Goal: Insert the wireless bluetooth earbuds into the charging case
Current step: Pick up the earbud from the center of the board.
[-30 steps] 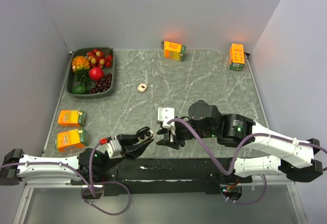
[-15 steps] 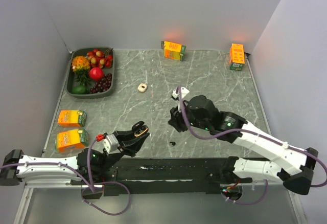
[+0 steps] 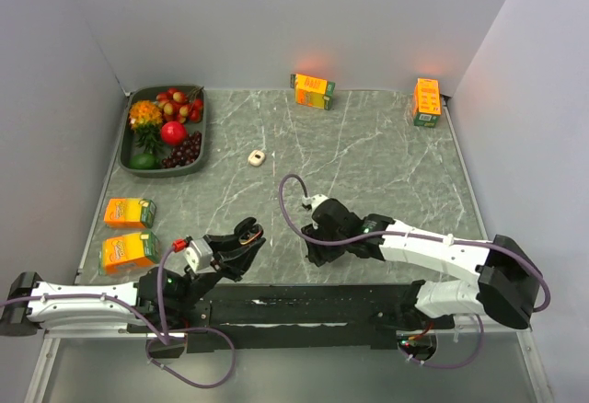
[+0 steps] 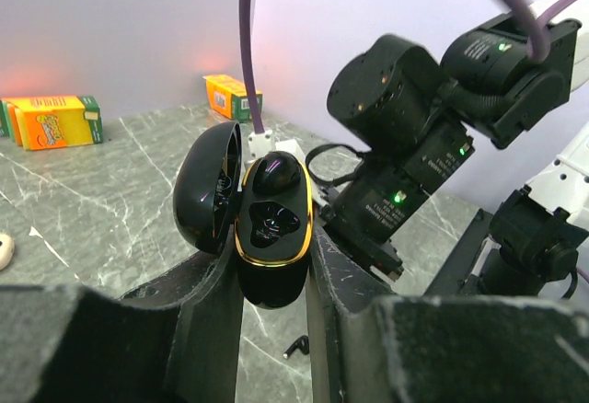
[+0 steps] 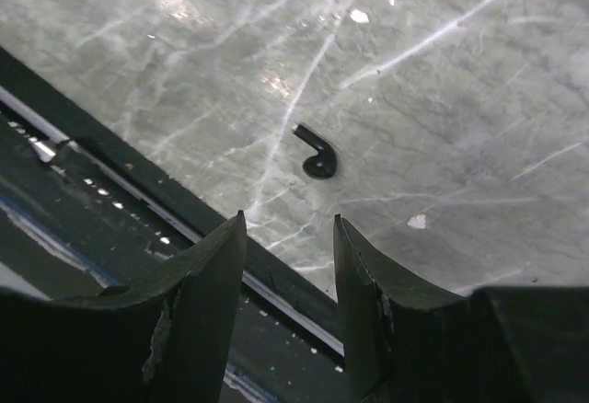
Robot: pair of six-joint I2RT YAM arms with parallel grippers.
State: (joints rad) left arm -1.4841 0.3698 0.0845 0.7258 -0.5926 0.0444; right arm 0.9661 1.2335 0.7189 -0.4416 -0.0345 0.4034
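The left jaws are clenched on the charging case (image 4: pixel 273 228), a glossy black shell with a gold rim, held above the near part of the surface (image 3: pixel 368 145) with its lid swung open to one side. In the left wrist view a rounded black shape fills the case's upper pocket, though I cannot tell whether it is an earbud, and the lower pocket looks hollow. The right jaws are parted and grasp nothing; they hang low over the surface, just right of the case. The black earbud (image 5: pixel 318 162) lies flat on the surface just beyond the right fingertips (image 5: pixel 342 237), apart from them and close to the dark rail along the near edge. A whitish rounded object rests by itself further back, well apart from both arms. A dark tray (image 3: pixel 129 150) of fruit sits at the back left, with two orange juice cartons (image 3: pixel 129 212) lying in front of it near the left edge. A third carton (image 3: pixel 313 90) is by the back wall and a fourth carton (image 3: pixel 426 101) is in the back right corner
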